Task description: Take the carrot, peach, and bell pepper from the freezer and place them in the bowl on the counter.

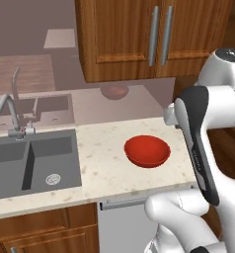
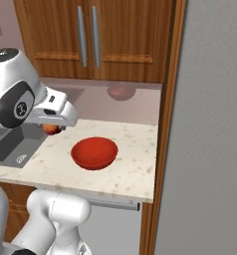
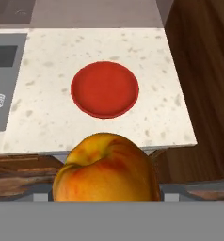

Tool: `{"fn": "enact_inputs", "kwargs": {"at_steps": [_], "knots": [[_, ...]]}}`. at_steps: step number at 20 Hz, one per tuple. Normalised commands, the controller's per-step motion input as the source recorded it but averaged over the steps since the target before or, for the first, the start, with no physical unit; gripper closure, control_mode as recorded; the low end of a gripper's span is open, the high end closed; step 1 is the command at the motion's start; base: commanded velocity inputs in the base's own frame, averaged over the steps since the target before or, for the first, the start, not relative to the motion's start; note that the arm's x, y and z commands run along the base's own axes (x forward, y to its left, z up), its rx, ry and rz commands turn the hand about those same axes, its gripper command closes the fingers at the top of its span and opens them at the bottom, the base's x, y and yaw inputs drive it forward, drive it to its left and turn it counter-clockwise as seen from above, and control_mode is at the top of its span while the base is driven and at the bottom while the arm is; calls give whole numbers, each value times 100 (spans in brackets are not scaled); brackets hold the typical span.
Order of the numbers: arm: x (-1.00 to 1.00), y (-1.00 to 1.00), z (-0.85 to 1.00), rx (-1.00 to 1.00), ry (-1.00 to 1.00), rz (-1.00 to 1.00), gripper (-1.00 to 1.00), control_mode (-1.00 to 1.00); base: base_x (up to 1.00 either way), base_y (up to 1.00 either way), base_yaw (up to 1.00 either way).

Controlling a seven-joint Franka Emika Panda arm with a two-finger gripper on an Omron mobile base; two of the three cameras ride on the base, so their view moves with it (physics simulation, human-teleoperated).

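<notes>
Orange-yellow peach [image 3: 106, 168] sits clamped in the gripper [image 3: 106, 195] short of the red bowl [image 3: 104, 89]; no writing visible.

Kitchen fittings around the work area

A dark grey double sink [image 1: 33, 163] is set into the left part of the top, with a round drain [image 1: 53, 179] in its nearer basin and a grey tap [image 1: 13, 116] standing at its back edge. Brown wooden wall cabinets [image 1: 139, 34] hang above, with two upright steel handles [image 1: 160, 34] side by side. A lower wooden cabinet [image 1: 45, 232] sits under the sink, and a grey drawer handle [image 1: 124, 202] runs below the front edge.
</notes>
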Motion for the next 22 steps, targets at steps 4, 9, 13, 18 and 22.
{"fn": "enact_inputs", "kwargs": {"at_steps": [4,9,13,18,22], "knots": [[22,0,-65,0,17,0,100,-100,0,0,0],[36,0,-31,0,14,0,100,-100,0,0,0],[35,0,-27,0,17,0,100,-100,0,0,0],[35,0,-37,0,14,0,100,-100,0,0,0],[46,0,-44,0,3,0,100,-100,0,0,0]]}}
